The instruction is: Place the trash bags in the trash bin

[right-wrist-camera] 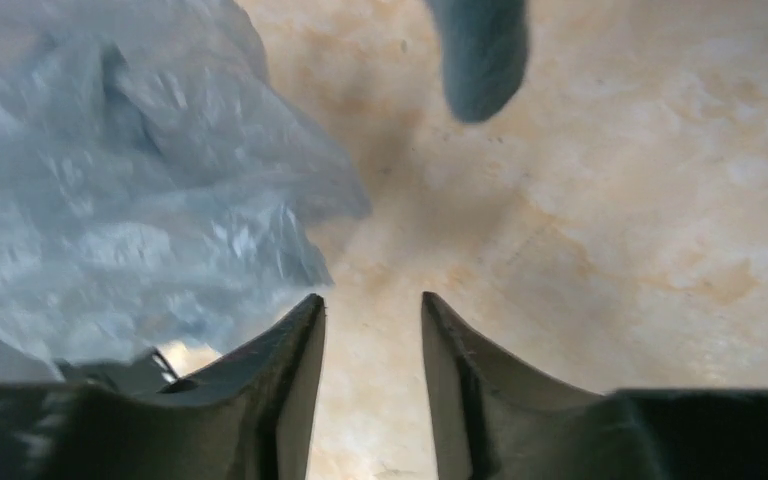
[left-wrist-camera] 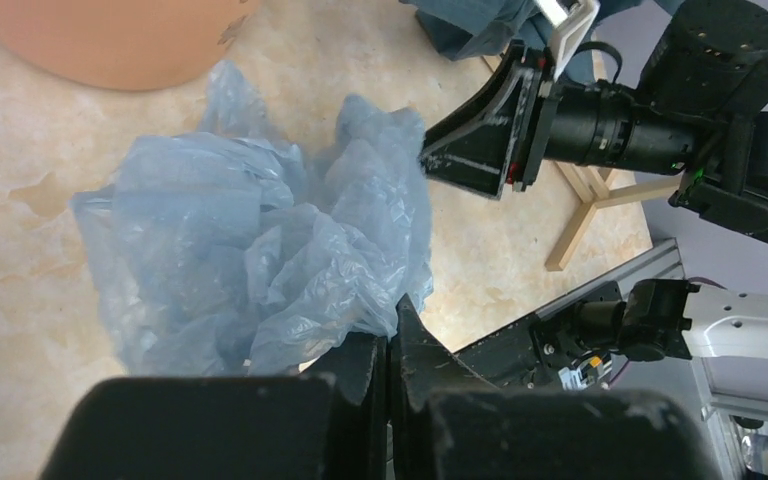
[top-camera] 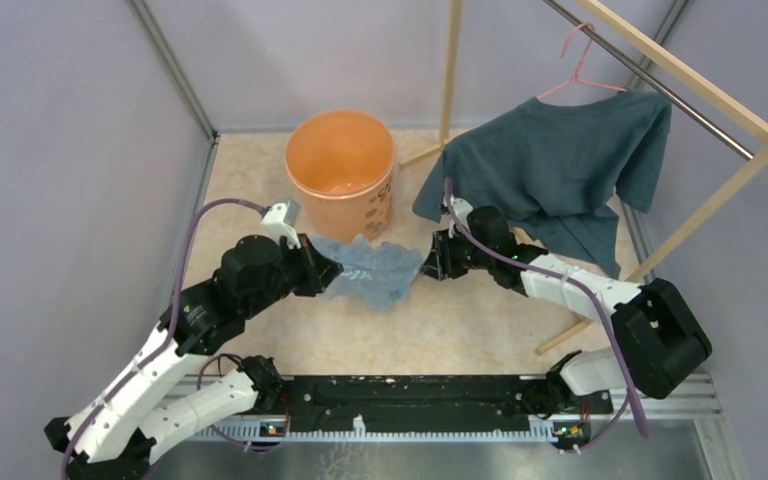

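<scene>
The pale blue, wrinkly trash bag (top-camera: 372, 270) hangs crumpled from my left gripper just in front of the orange trash bin (top-camera: 341, 170). My left gripper (top-camera: 332, 272) is shut on the bag's left edge; in the left wrist view the jaws are pressed together with the film (left-wrist-camera: 260, 260) pinched at their tips (left-wrist-camera: 392, 335). My right gripper (top-camera: 428, 260) is open and empty at the bag's right edge. In the right wrist view its fingers (right-wrist-camera: 290, 350) are spread with bare floor between them, and the bag (right-wrist-camera: 110, 180) lies to their left.
A dark teal T-shirt (top-camera: 560, 160) hangs on a pink hanger (top-camera: 580, 60) from a wooden rack (top-camera: 700, 90) at the back right, close behind my right arm. Grey walls enclose the beige floor (top-camera: 460, 320). A black rail (top-camera: 410, 400) runs along the near edge.
</scene>
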